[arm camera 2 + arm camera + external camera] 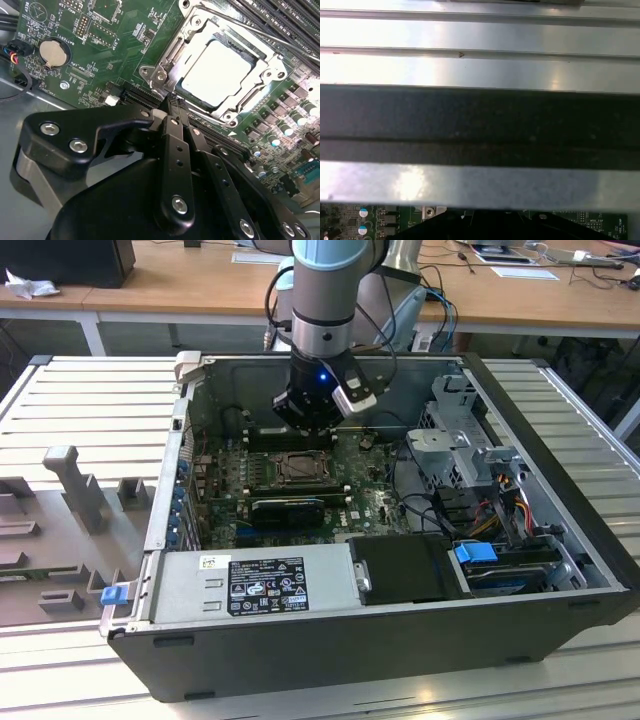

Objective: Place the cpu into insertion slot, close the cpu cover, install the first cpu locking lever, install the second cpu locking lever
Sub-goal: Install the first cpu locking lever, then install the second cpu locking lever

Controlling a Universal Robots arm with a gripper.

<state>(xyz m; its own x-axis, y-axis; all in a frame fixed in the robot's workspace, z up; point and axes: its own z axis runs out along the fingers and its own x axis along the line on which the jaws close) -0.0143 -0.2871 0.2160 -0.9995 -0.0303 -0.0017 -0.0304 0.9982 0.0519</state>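
Observation:
The cpu [217, 72] lies flat in the insertion slot [298, 468] on the green motherboard [100, 30], pale and square. The cpu cover [197, 27], a dull silver frame, lies down over it, and the chip shows through its window. A thin metal lever rod [270, 34] runs along the socket's far side. My gripper [172, 102] is shut with nothing between its black fingers; its tips hover just off the socket's corner [160, 77]. In the exterior view the gripper [310, 418] hangs inside the open computer case, just behind the socket.
A grey power supply [255, 585] fills the case's front, with a black card [290, 508] between it and the socket. A drive cage [460, 440] and cables sit at the exterior view's right. A coin battery [52, 52] and memory slots [280, 15] flank the socket. The case wall [480, 125] is close.

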